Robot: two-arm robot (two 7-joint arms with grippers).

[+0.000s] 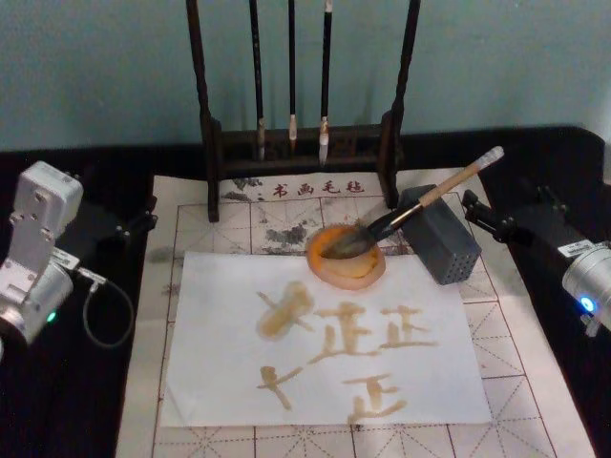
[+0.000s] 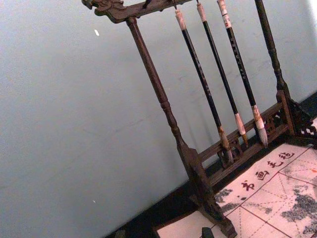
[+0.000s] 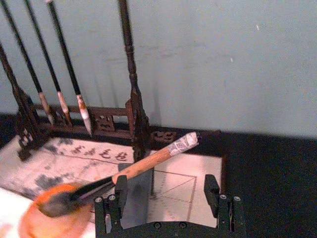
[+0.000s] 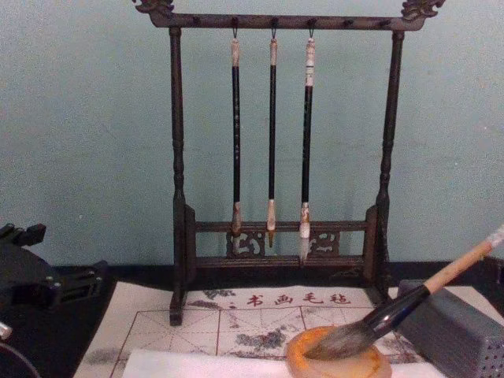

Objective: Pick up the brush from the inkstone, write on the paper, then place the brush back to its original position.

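Observation:
The brush (image 1: 420,200) lies slanted, its dark tuft in the orange-tan inkstone (image 1: 329,277) and its tan handle propped on the grey block. Its white-wrapped end points up and to the right. In front of the inkstone the white paper (image 1: 220,315) carries several tan ink strokes. My right gripper (image 1: 470,212) waits just right of the block, clear of the handle. In the right wrist view that gripper (image 3: 166,191) is open, with the brush (image 3: 143,163) and inkstone (image 3: 34,223) beyond its fingers. My left gripper (image 1: 143,218) is parked at the mat's far left edge.
A dark wooden rack (image 1: 212,143) with three thin hanging brushes (image 1: 291,86) stands at the back. The grey perforated block (image 1: 449,248) sits right of the inkstone. A beige felt mat (image 1: 535,353) with a red grid lies under everything. A cable (image 1: 105,315) loops near the left arm.

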